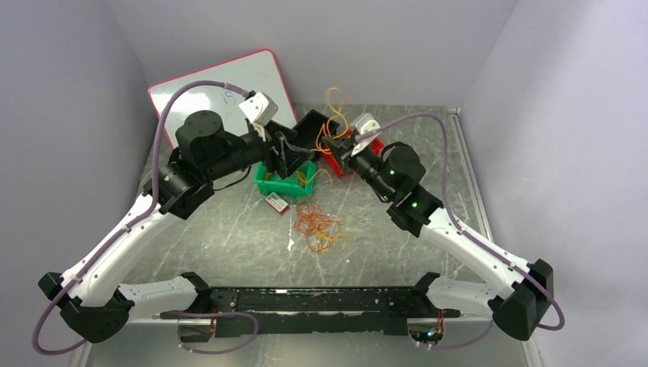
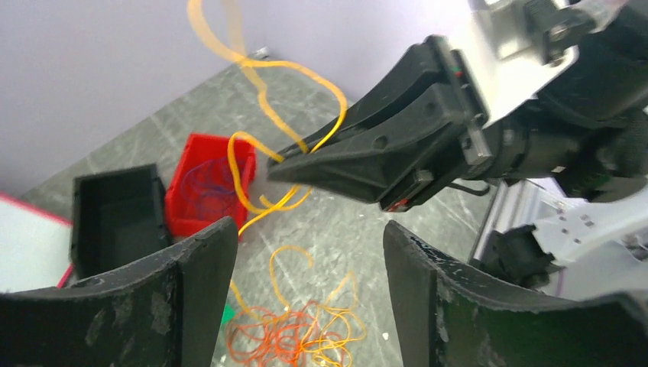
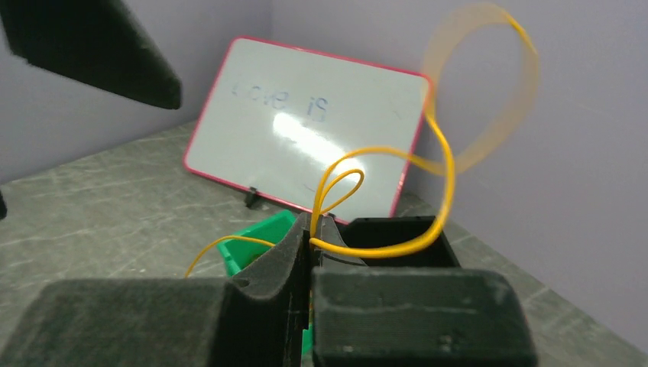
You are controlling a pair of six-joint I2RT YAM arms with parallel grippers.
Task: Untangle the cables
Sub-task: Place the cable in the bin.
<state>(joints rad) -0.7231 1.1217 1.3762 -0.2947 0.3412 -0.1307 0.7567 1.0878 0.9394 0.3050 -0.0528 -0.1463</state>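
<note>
Cables, thin orange, red and yellow loops, lie heaped centrally, just near of the green bin. Right gripper is clamped on one yellow cable, aloft beyond that bin. Left gripper gapes wide, holding nothing. Loops likely light, springy and quick to snag; best pinched on one free strand at the heap's edge

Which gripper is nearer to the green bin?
Left. The left gripper hangs open high above the green bin; the right gripper, shut on a yellow cable, is off to its right, by the red bin.
</note>
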